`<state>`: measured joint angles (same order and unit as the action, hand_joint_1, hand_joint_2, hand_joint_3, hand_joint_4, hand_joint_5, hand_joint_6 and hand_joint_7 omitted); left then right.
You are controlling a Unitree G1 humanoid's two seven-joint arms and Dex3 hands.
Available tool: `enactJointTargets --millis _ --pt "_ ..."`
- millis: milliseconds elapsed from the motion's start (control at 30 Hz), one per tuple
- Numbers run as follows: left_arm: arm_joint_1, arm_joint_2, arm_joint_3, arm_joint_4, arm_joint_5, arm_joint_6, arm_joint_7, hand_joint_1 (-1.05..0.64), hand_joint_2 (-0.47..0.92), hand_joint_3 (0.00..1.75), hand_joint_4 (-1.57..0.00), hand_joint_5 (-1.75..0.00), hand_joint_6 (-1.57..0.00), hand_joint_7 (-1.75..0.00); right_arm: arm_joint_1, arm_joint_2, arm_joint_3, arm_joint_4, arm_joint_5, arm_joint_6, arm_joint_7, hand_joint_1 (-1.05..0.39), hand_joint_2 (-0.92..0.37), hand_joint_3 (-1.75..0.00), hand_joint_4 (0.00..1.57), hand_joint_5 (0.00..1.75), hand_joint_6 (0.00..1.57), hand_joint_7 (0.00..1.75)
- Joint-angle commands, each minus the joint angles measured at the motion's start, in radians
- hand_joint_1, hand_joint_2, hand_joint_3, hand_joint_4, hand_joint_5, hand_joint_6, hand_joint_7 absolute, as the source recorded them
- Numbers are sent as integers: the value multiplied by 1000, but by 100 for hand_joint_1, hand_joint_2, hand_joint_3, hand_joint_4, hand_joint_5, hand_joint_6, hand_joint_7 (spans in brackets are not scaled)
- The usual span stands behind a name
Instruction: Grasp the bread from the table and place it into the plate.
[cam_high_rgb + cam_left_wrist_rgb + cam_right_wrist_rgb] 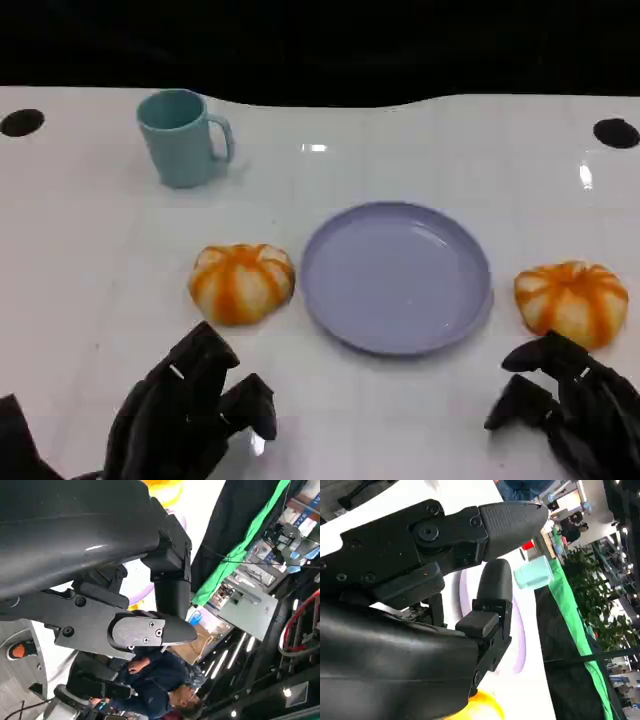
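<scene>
Sitting on the white table [90, 300] are two breads, round orange-and-white striped buns with no clear long axis, each domed side up. One bread [242, 283] lies just left of the lavender plate [396, 276], close to its rim but apart from it; the other bread [572, 301] lies off the plate's right side with a narrow gap of table between. The single plate sits flat with nothing on it. The left hand [192, 410] hovers near the camera, below the left bread and not touching it, fingers loosely curled and apart, holding nothing. The right hand [565, 400] is just below the right bread, its fingertips close to the bun's near edge; whether they touch cannot be told, and its fingers are spread with nothing in them. One teal mug [182, 136] stands upright well behind the left bread, handle pointing right. In the left wrist view a person [160, 680] sits beside the table.
</scene>
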<state>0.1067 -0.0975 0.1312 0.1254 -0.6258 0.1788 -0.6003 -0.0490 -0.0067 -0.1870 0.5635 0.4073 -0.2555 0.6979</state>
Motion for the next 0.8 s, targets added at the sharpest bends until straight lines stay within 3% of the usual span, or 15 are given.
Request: enactJointTargets --millis 33,667,800 --pt "5 11 3 0 -2 -4 -14 -53 92 28 -79 -175 -52 -167 -4 -16 -12 7 12 3 13 -54 -92 -24 64 152 60 118" --pt "-1 8 6 -2 -16 23 -9 -53 92 25 -79 -175 -54 -159 -15 -18 -16 29 2 -20 22 -54 -92 -26 65 150 59 120" --pt "-31 2 1 3 45 -67 7 -53 92 28 -78 -175 -54 -157 -15 -18 -13 24 -5 -21 10 -54 -92 -26 64 150 58 119"
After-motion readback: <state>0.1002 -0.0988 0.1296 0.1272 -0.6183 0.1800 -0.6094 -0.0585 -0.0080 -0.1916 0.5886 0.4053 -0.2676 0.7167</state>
